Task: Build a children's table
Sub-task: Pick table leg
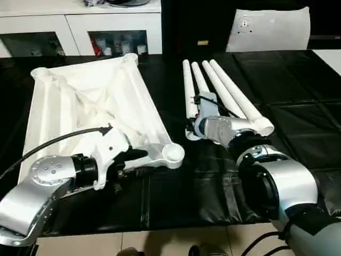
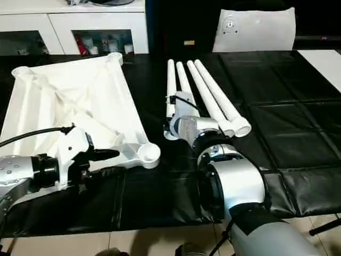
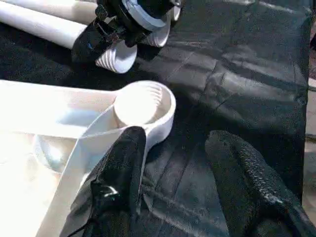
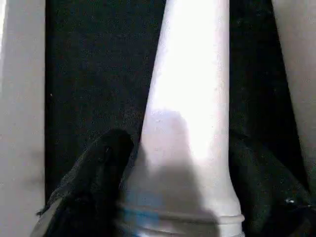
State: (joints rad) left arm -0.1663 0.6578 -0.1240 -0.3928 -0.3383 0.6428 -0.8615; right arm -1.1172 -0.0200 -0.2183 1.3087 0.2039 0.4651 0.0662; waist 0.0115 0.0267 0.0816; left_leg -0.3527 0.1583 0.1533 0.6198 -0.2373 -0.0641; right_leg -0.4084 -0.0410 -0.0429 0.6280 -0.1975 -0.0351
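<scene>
The children's table lies in parts on the black cloth. Its white top [image 1: 90, 90] is upside down at the left, ribs up, with a round corner socket [image 1: 173, 153] nearest me. My left gripper [image 1: 136, 160] is at that corner and open. One finger [image 3: 123, 168] rests against the top's rim, the other stands apart over the cloth. Four white legs [image 1: 229, 88] lie side by side at centre right. My right gripper [image 1: 199, 106] is over the left-hand legs. Its black fingers [image 4: 98, 177] press on both sides of one leg [image 4: 192, 98] near its wide end.
A white cabinet [image 1: 80, 26] with dark glass-fronted compartments stands behind the table. A white padded object [image 1: 269, 29] leans at the back right. The black cloth [image 1: 298, 90] covers the work surface to its front edge. A black cable [image 1: 58, 140] arcs over my left forearm.
</scene>
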